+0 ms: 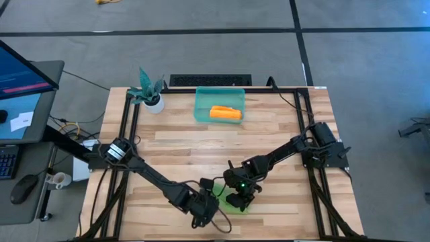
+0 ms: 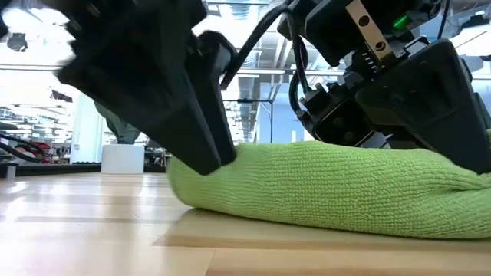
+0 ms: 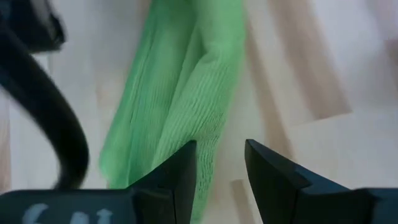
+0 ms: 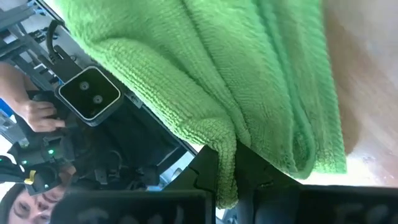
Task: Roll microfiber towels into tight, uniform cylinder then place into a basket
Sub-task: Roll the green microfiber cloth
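Note:
A lime green towel (image 1: pixel 236 208) lies loosely rolled on the wood near the table's front edge; in the low view it is a long low roll (image 2: pixel 330 184). My left gripper (image 3: pixel 221 168) stands open at the roll's left end, with the towel's edge in its gap. My right gripper (image 4: pixel 227 186) is shut on the towel from the far right. The teal basket (image 1: pixel 201 111) stands at the table's far side with a rolled orange towel (image 1: pixel 226 113) in it. My left gripper touches the roll's left end (image 2: pixel 234 161) with one finger (image 2: pixel 201 130), which slants down against it; nothing is pinched. My right gripper pinches a folded edge of the towel (image 4: pixel 227 158) between its two fingers, slanting down from the far right. A narrow strip of cloth runs back between the fingers. The towel rests on the table.
A small white pot with a teal plant (image 1: pixel 151 97) stands at the far left corner. Bare wood lies between the basket and the towel. The front edge of the table is close behind both grippers. A person shows beyond the table in the right wrist view.

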Tool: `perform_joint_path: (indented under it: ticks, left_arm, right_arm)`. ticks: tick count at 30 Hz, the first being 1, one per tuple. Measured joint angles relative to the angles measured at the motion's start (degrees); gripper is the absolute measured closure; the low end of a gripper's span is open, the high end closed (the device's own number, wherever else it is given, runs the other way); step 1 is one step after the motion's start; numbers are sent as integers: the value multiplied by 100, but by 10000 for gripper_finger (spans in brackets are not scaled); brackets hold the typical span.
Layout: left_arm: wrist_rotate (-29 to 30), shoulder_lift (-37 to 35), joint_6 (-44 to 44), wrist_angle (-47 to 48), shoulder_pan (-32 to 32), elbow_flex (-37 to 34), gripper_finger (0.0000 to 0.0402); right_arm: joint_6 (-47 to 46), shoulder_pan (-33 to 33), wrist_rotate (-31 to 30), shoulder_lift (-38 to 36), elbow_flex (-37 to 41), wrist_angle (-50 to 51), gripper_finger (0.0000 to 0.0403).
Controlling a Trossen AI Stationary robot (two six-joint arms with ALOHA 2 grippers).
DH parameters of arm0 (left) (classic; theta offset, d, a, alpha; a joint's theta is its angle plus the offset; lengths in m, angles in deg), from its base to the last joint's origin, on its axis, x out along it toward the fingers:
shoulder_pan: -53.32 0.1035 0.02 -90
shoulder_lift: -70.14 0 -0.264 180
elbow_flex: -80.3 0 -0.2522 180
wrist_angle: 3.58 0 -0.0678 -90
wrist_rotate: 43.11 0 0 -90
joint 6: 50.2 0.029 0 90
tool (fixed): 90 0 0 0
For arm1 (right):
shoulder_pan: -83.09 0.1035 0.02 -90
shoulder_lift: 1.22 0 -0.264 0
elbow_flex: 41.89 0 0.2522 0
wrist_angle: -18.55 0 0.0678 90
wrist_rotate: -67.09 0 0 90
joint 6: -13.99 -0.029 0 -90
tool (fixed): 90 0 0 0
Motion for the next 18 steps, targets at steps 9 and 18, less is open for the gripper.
perform_joint_path:
  ticks: [9, 18]
  left_arm:
    - [-114, 0, -299, 6, 439, -152, 272]
    - [135, 0, -261, 14, 152, -152, 272]
  right_arm:
    - [-2, 0, 179, 4, 0, 34, 360]
    - [109, 15, 214, 4, 0, 14, 360]
